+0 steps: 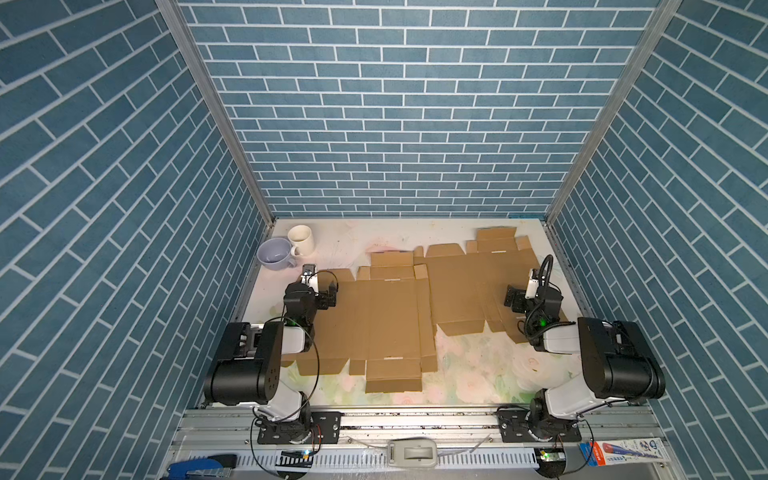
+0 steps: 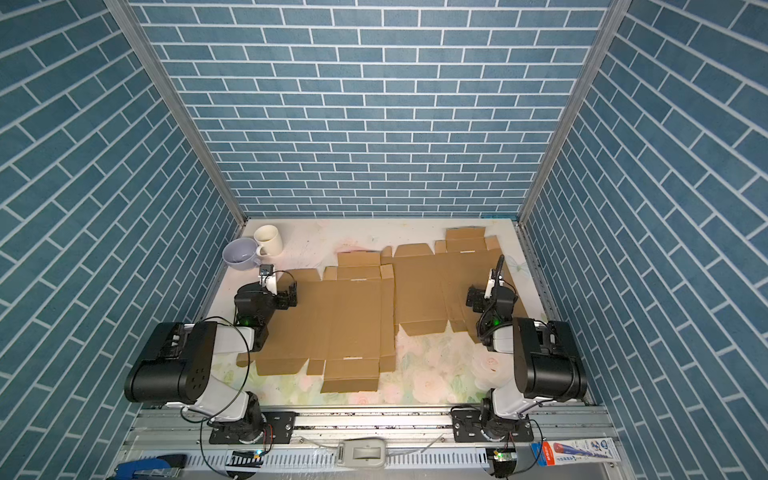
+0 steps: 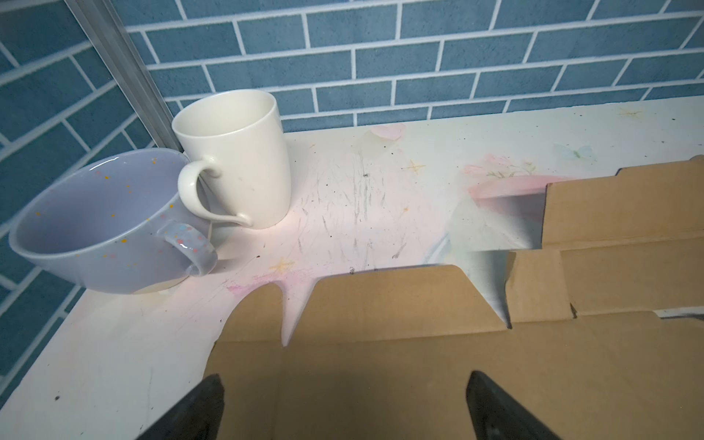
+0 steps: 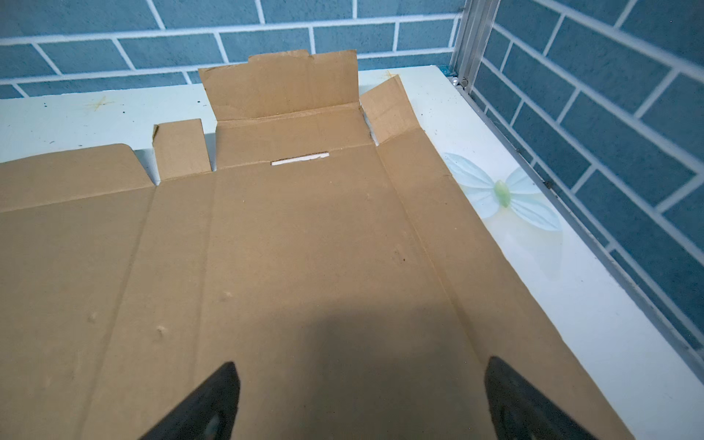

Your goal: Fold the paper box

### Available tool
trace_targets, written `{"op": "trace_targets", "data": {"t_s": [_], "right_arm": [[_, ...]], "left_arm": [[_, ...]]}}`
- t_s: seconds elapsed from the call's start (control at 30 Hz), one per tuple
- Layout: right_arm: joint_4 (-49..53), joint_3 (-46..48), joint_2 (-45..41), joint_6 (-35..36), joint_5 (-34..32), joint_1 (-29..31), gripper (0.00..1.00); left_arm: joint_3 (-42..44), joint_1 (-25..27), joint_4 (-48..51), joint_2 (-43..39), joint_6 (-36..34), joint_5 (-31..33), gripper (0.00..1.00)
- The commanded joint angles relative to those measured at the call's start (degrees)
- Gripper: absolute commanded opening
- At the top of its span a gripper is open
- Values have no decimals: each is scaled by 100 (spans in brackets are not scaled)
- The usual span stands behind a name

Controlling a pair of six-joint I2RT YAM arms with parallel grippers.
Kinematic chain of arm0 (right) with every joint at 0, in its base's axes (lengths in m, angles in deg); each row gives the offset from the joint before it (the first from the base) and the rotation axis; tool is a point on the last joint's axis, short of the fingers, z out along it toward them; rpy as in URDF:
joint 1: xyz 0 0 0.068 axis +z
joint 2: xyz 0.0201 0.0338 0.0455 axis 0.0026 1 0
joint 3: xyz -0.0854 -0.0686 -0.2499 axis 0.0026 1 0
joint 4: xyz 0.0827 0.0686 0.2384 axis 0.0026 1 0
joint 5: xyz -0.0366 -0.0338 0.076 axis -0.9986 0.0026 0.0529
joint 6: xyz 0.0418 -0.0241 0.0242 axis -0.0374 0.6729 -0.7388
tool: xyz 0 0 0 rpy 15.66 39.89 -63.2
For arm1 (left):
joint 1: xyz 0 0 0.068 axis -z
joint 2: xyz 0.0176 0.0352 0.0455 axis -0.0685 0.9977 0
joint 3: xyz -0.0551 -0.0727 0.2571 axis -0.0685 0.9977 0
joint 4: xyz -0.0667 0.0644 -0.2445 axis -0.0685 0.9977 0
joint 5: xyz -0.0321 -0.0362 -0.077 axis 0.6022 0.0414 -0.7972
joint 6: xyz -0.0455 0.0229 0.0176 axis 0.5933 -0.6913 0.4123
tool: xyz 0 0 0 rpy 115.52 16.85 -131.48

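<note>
Two flat, unfolded brown cardboard box blanks lie side by side on the table. The larger left blank (image 1: 374,328) (image 2: 336,324) reaches toward the front edge. The right blank (image 1: 465,286) (image 2: 432,286) lies farther back, with one far flap (image 4: 282,87) tilted up. My left gripper (image 1: 331,292) (image 2: 291,293) (image 3: 344,381) hovers open over the left blank's far left corner, empty. My right gripper (image 1: 513,297) (image 2: 473,297) (image 4: 362,369) hovers open over the right blank's right part, holding nothing.
A lilac cup (image 1: 274,253) (image 3: 106,228) and a cream mug (image 1: 301,241) (image 3: 236,160) stand in the table's far left corner, close to my left gripper. Blue brick walls enclose three sides. A blue stapler (image 1: 203,465) and a printed packet (image 1: 623,451) lie on the front rail.
</note>
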Motion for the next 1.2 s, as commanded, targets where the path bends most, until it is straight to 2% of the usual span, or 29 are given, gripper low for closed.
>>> {"op": "trace_targets", "data": {"t_s": [0.0,1.17], "right_arm": [[-58,-229,-39,192,46,18,99],[-40,-238,-34,172,18,4,99]], "left_arm": [[-31,45,-76,-13,-53,-12,100],[-3,45,-98,-27,52,325,100]]}}
